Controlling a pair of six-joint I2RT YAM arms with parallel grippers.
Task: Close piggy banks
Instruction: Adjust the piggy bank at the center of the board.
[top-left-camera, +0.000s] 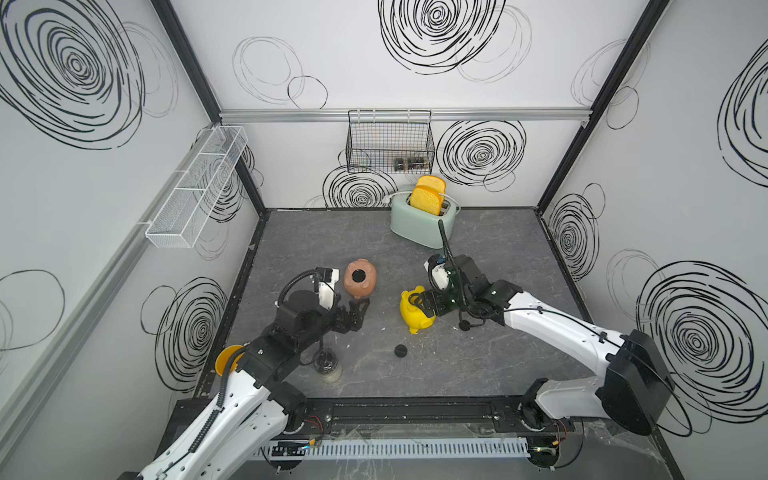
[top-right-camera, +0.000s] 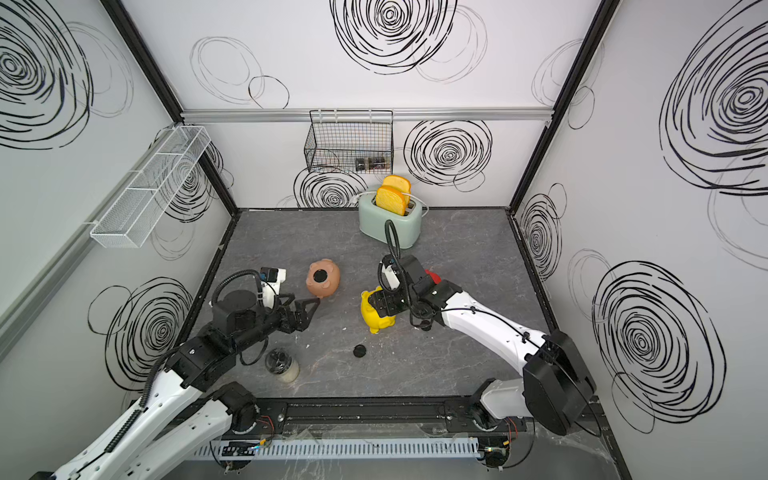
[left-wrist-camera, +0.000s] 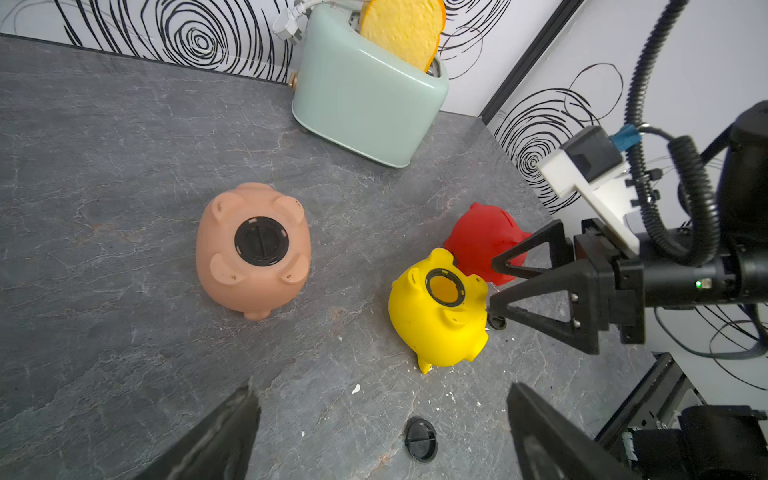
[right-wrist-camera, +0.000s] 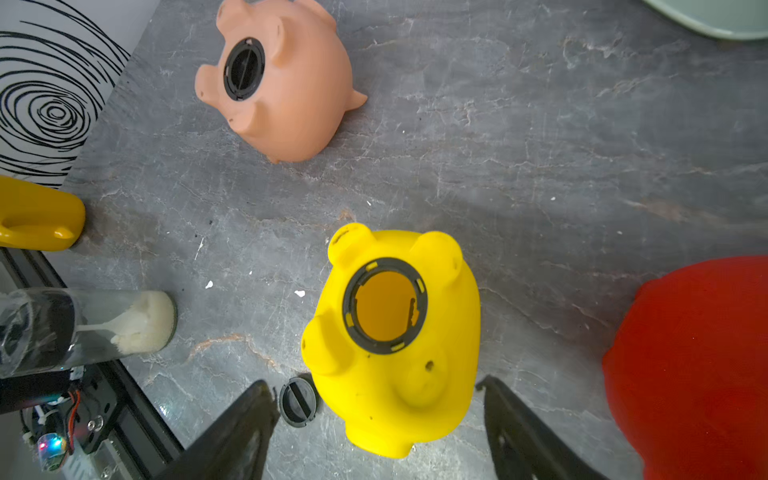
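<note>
Well beyond both hands, at the back of the surface (top-left-camera: 498, 270), you have the mint toaster (top-left-camera: 419, 226) with two toast slices standing in it.

Pink pig (left-wrist-camera: 253, 249): just ahead of your left hand (top-right-camera: 306, 299), belly up, with a black cap (left-wrist-camera: 261, 241) seated in its hole. The left hand's fingers are spread wide with nothing between them, and the tips are near the pig but not on it.

Red pig (left-wrist-camera: 482, 237): just beyond your right hand (left-wrist-camera: 493, 284), close to the yellow pig. You can't tell the state of its hole from any view.

Yellow pig (right-wrist-camera: 395, 345): belly up, hole uncapped, and you can see straight into it. Your right hand's fingers are apart and straddle the pig's near end. One finger is close to its flank and there is a gap on the other side, so it isn't clamped.

Glass jar (top-right-camera: 282, 365): behind your left hand, under that arm, with white stuff in the bottom.

Yellow mug (right-wrist-camera: 37, 216): further back, by the left arm, at the edge of the surface.

Loose cap (left-wrist-camera: 420, 439): flat on the surface between your two hands, just beside one right-hand finger and clear of the yellow pig.
</note>
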